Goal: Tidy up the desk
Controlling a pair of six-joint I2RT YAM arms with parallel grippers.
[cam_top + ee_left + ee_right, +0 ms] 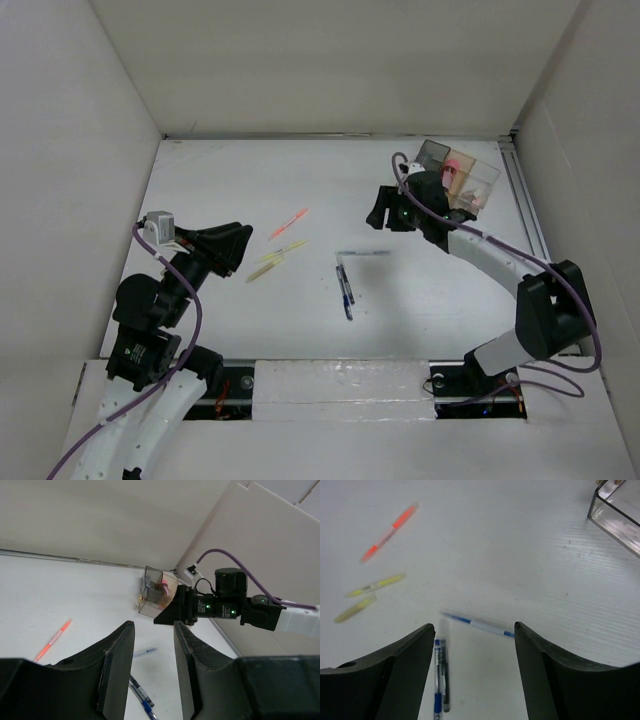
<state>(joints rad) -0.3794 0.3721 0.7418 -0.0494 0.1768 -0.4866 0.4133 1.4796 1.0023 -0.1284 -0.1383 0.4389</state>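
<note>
Found right gripper [472, 630] with fingers [405, 670] spread wide and nothing between them. Placed it above the desk [530, 555], over a clear-barrelled blue pen [477, 624] lying crosswise just ahead of the fingertips. Logged two dark blue pens [440, 680] side by side, close to the left finger, pointing roughly near to far.

Found left gripper [153, 630] with fingers [117, 670] parted by a narrow gap, gripping nothing. Placed it raised over the left part of the desk, facing across towards the right arm and a clear organizer box [155, 592].

Located the desk flat beneath both arms, reaching from the arm bases to the far wall, enclosed by white panels on three sides. Measured by eye from the top view as wider left to right than deep, so long axis taken as crosswise to the arms, with reservation owing to perspective. Noted a thin metal rail [525, 205] along the right edge, running near to far.

Further out, recorded two yellow highlighters [272, 260] near each other left of centre, both angled towards the far right, and an orange pen [288, 223] just beyond, on a similar slant. Recorded the organizer box in the far right corner, beside the rail, with pinkish contents not identifiable.
</note>
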